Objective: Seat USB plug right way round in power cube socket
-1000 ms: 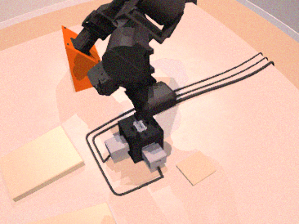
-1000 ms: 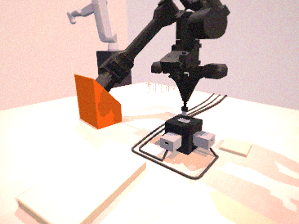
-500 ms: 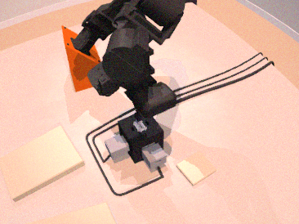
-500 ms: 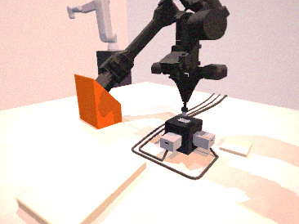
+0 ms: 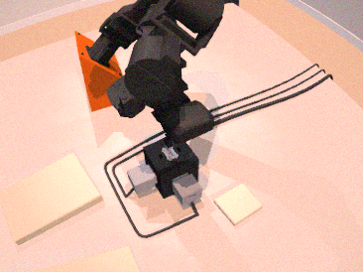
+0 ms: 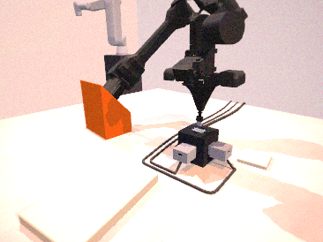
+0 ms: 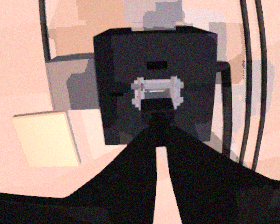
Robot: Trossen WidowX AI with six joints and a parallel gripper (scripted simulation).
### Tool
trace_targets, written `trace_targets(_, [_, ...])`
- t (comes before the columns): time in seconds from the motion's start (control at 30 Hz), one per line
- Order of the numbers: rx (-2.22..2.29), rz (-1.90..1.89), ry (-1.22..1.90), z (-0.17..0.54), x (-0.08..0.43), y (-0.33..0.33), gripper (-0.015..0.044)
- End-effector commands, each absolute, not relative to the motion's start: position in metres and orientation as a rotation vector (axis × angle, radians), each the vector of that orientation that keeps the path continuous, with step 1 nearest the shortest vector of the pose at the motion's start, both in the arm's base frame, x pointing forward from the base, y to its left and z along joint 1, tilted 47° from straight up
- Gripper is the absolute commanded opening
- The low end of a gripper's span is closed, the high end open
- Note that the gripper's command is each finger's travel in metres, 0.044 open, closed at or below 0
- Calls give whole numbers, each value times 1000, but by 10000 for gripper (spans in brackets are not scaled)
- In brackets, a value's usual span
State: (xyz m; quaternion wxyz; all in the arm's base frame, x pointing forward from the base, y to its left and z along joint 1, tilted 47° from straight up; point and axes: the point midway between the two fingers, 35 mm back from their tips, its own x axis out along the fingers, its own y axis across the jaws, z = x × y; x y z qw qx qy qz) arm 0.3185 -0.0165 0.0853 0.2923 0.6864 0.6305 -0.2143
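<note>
Gripper clenched on plug, upright at socket atop black cube. Seating depth unclear.

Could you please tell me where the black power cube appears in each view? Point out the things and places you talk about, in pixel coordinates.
Top: the power cube [image 5: 180,175] [image 6: 203,147] [image 7: 202,110] is just below centre, under the gripper [image 5: 170,143] [image 6: 199,115] [image 7: 160,136].
Exterior: right of centre, below the gripper.
Wrist: upper middle, beyond the fingertips.
Shared landmark: the small cream slab [image 5: 238,204] [image 6: 255,161] [image 7: 46,140] near it.

one power cube, two grey blocks, three dark cables, three pale slabs
</note>
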Motion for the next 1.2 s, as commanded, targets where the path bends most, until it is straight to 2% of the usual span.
trace_targets(0.0, [1837, -575, 1685, 84, 318, -15, 0])
trace_targets(1.17, [1858, -575, 1695, 83, 317, -11, 0])
